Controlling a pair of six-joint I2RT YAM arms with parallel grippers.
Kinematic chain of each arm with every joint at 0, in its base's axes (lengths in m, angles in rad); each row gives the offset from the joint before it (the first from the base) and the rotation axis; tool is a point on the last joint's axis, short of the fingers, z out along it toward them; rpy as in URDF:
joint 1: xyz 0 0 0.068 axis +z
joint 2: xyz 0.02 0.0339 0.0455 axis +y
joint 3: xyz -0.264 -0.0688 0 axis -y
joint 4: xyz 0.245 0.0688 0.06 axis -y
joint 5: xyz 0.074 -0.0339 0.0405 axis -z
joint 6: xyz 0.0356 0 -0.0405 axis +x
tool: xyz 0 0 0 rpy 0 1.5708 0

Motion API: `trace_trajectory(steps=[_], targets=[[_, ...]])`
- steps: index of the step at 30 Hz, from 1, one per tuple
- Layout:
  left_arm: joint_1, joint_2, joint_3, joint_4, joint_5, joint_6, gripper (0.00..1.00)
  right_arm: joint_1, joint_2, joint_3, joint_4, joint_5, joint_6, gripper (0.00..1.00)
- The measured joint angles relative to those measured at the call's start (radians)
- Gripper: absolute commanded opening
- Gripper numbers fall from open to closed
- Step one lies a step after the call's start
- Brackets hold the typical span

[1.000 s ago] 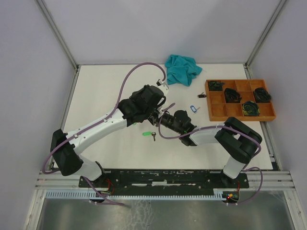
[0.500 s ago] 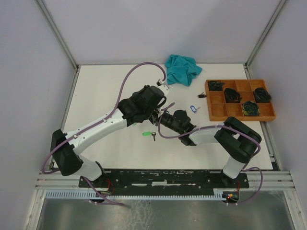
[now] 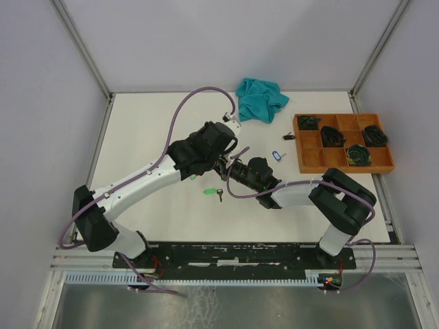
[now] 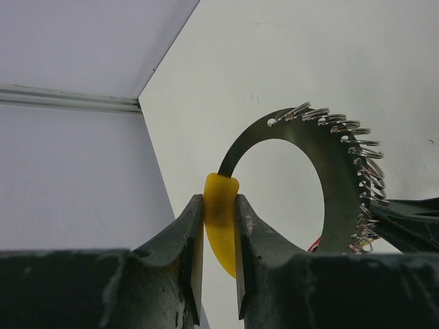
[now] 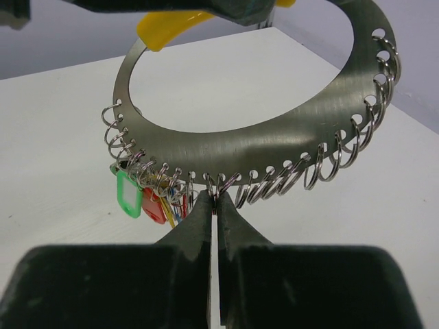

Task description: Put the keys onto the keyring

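Note:
The keyring [image 4: 343, 164] is a flat silver crescent with a yellow grip [image 4: 221, 219] and a row of small split loops along its outer edge. My left gripper [image 4: 219, 205] is shut on the yellow grip and holds the ring up above the table. My right gripper [image 5: 215, 199] is shut on one small loop [image 5: 221, 184] at the ring's lower edge. Keys with green [image 5: 128, 195] and red [image 5: 154, 205] tags hang from loops left of it. A green-tagged key [image 3: 211, 192] and a blue-tagged key [image 3: 277, 155] lie loose on the table.
A wooden tray [image 3: 311, 162] with dark items in its compartments stands at the right. A teal cloth [image 3: 260, 100] lies at the back. A small dark key [image 3: 289, 136] lies by the tray. Both arms meet at mid-table [image 3: 230, 168].
My right gripper has closed on a small loop of the keyring. Both arms and the loose keys have stayed where they were.

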Motion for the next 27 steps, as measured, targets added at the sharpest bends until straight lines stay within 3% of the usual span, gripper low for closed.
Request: trace_trajectory(steps=[10,20,27], targets=[[0.015,-0.037,-0.008,-0.010,0.128,-0.112,0.07,0.000,-0.177,-0.059,-0.193,-0.004,-0.028,0.01],[0.060,-0.130,-0.205,0.100,0.393,-0.340,0.27,0.000,-0.431,-0.091,-0.625,-0.054,-0.075,0.01],[0.086,-0.198,-0.423,0.262,0.581,-0.519,0.50,0.000,-0.558,-0.090,-0.873,-0.074,-0.113,0.01]])
